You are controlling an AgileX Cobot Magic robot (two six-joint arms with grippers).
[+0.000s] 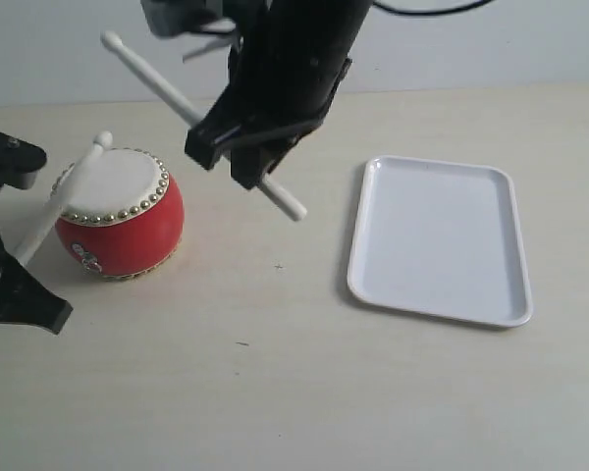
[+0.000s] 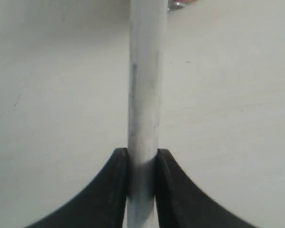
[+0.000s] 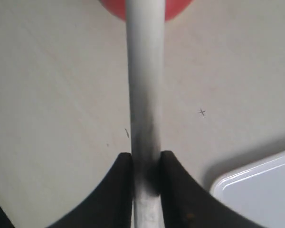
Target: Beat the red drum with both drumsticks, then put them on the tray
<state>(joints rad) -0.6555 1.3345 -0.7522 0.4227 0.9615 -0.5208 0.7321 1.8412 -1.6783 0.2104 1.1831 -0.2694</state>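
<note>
Exterior view: left end effector (image 2: 142,164) clamps one drumstick (image 1: 67,194) over the red drum (image 1: 128,226); right end effector (image 3: 146,166) clamps the other drumstick (image 1: 152,74), raised. Beating seems unfinished; the tray (image 1: 437,240), well apart, holds nothing.

Exterior view: hidden behind the left gripper (image 1: 12,257), itself cut by the picture's edge: butt of the left stick (image 1: 45,218). Covered by the right gripper (image 1: 238,157): middle of the right stick (image 1: 155,78). Cut by the top edge: right arm (image 1: 294,49). Both wrist views: each stick cut at both ends, tips out of frame. Right wrist view: only a slice of drum (image 3: 178,10), parted by the stick, and one corner of tray (image 3: 261,190). Left wrist view: red-and-metal scrap (image 2: 179,4) at the edge, too little to name.
</note>
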